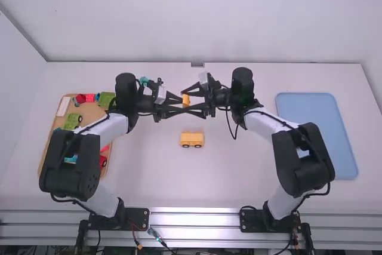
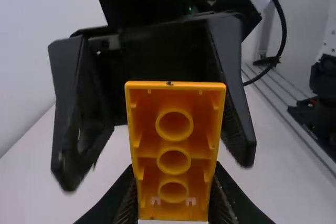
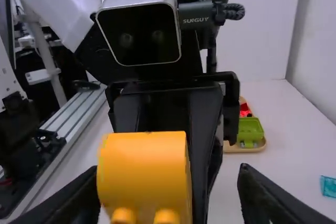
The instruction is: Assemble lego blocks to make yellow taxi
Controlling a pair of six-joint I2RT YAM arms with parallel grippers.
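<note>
Above the worktop point(image 1: 239, 177), in high view, left jaws grasp the block point(image 1: 186, 100), long axis roughly 12-to-6 o'clock; released right jaws face it from 3 o'clock.

In the right wrist view, pale capitals on the dark cable plug point(image 3: 196, 16) beside the left arm's wrist camera point(image 3: 139, 35) seem to read "SUNGUY". That camera sits toward ten o'clock from the high view's centre.
</note>
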